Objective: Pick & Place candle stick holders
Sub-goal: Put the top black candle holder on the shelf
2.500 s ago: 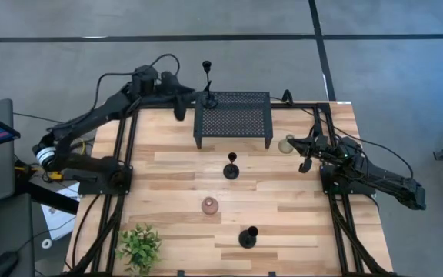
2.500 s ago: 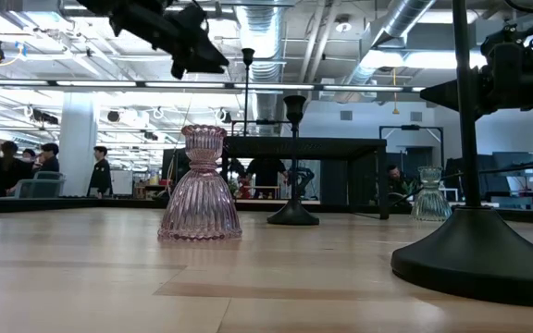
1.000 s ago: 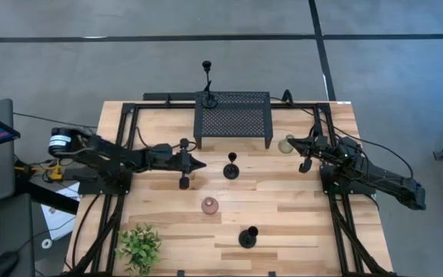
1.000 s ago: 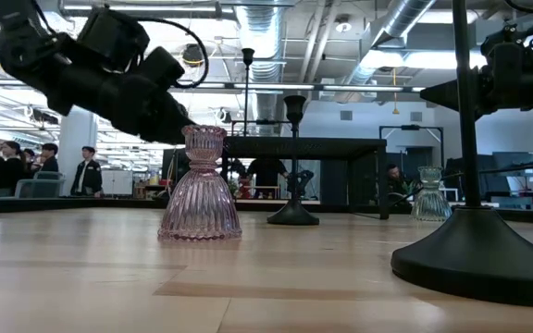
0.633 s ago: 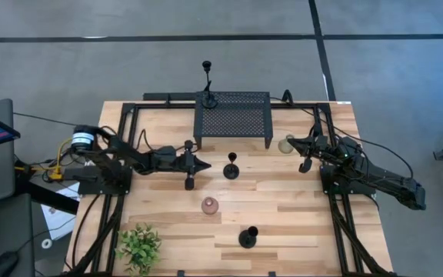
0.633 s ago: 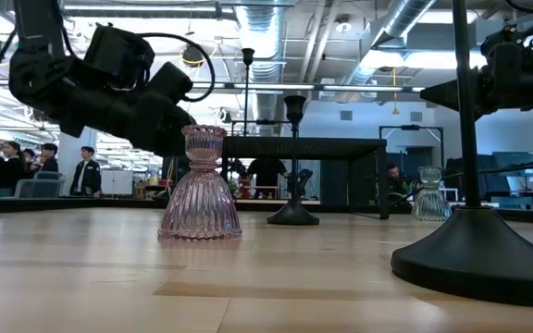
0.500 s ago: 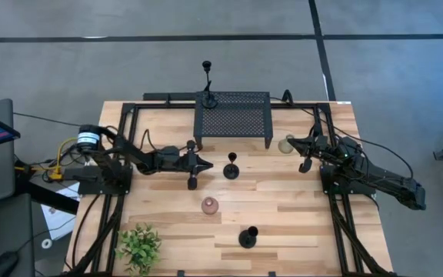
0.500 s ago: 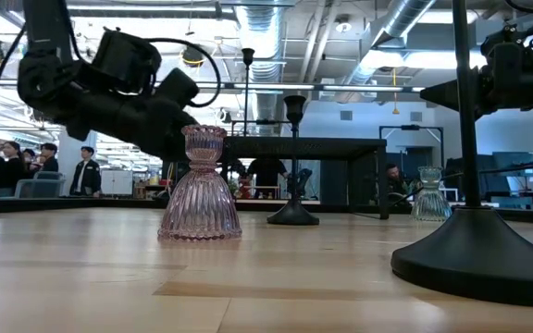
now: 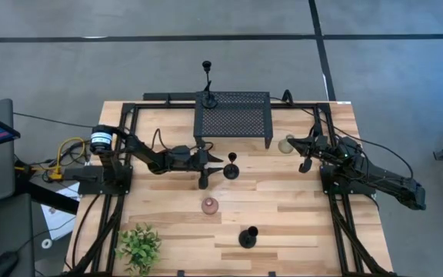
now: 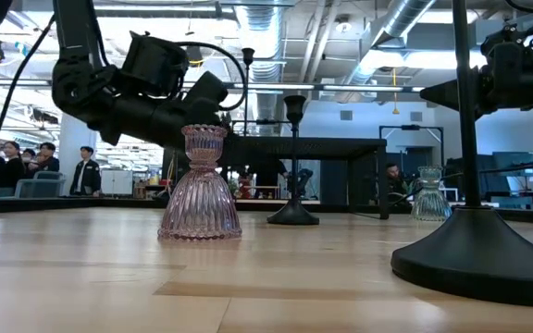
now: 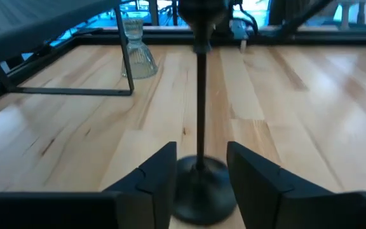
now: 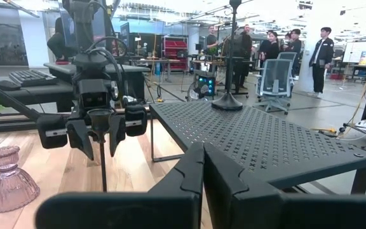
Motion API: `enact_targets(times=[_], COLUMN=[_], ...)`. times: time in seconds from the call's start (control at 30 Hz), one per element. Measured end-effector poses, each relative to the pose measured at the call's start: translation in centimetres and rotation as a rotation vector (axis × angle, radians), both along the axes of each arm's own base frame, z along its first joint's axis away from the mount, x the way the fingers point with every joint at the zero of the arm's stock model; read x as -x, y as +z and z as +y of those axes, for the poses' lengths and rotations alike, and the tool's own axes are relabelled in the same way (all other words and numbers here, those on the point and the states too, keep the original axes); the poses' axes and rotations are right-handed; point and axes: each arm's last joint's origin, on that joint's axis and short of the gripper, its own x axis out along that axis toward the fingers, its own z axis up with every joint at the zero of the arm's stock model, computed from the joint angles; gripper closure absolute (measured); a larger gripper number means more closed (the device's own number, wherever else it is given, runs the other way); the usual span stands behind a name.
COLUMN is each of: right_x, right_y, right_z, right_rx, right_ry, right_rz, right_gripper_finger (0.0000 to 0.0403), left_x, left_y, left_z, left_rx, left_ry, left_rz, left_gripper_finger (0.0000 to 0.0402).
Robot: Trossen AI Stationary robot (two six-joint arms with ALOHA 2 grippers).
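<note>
Three black candlesticks show. The tallest [image 9: 208,86] stands by its round base on the black mesh shelf's [image 9: 233,117] far left corner. A mid-height one [image 9: 231,165] stands mid-table. A third [image 9: 248,236] stands near the front edge. My left gripper [image 9: 218,164] is open, level, right beside the mid-table candlestick. In the left wrist view its fingers [image 11: 161,175] stand on either side of the thin stem [image 11: 201,108] just above the round base [image 11: 199,191], with a gap on each side. My right gripper [image 9: 306,160] is shut and empty at the table's right.
A pink ribbed glass holder [image 9: 209,205] stands just nearer than the left gripper. A clear glass holder [image 9: 286,144] stands by the shelf's right leg, near my right gripper. A green plant [image 9: 139,245] is at the front left corner. People show in the room behind [image 10: 17,162].
My left gripper has come down and toward the table's front edge, from a raised spot near the shelf to the mid-table candlestick, so that its fingers now stand around the stem. The candlesticks have stayed in place.
</note>
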Motion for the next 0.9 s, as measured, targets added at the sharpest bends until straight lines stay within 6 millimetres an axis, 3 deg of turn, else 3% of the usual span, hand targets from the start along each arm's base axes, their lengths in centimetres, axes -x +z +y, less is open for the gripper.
enact_targets(times=[0.37, 0.7, 0.9], right_x=[0.0, 0.0, 0.0], right_y=[0.0, 0.1, 0.1], right_z=[0.0, 0.0, 0.0], right_rx=[0.001, 0.002, 0.002], right_ry=[0.0, 0.001, 0.001], right_rz=[-0.002, -0.005, -0.005], right_gripper_finger=[0.0403, 0.0403, 0.0403], left_x=[-1.1, -3.9, -4.2], left_y=[-0.1, -1.2, -0.7], left_z=[-0.1, -0.1, -0.1], left_rx=[0.064, 0.065, 0.065], left_ry=[0.026, 0.012, 0.012], left_rz=[-0.003, 0.017, -0.003], left_gripper_finger=[0.025, 0.0254, 0.0262])
